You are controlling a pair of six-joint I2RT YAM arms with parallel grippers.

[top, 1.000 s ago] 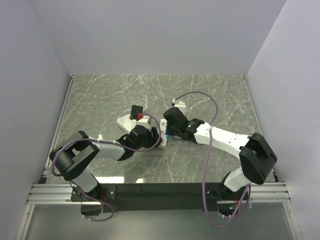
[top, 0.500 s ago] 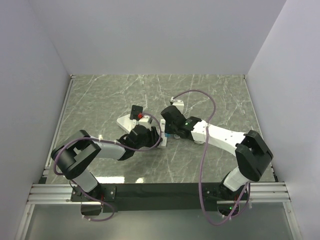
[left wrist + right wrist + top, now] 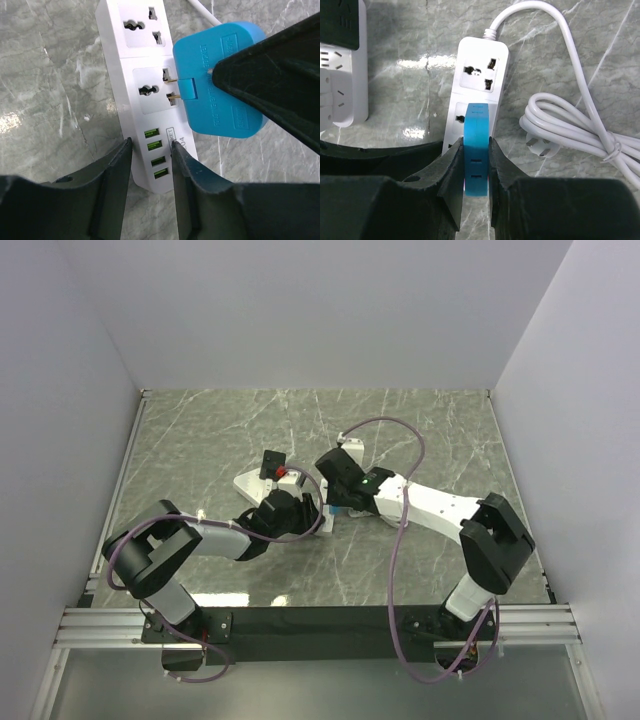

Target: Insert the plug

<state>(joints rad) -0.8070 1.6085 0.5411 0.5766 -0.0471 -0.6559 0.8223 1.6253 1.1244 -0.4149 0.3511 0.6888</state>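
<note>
A white power strip [image 3: 142, 57] lies on the marble table, with sockets and green USB ports; it also shows in the right wrist view [image 3: 479, 70]. My right gripper [image 3: 476, 167] is shut on a blue plug [image 3: 476, 145]. In the left wrist view the blue plug [image 3: 220, 80] has its metal pins at the holes of the strip's second socket. My left gripper [image 3: 149, 142] is open, its fingertips over the strip's USB end, the right one lying over the strip. In the top view both grippers meet at the strip [image 3: 326, 508].
A coiled white cable [image 3: 570, 130] with its own plug lies right of the strip. A second white power strip [image 3: 340, 85] with a black adapter [image 3: 340, 20] lies to the left.
My right arm has swung left and a little farther away with the blue plug, its elbow moving in. The left arm has stayed put.
</note>
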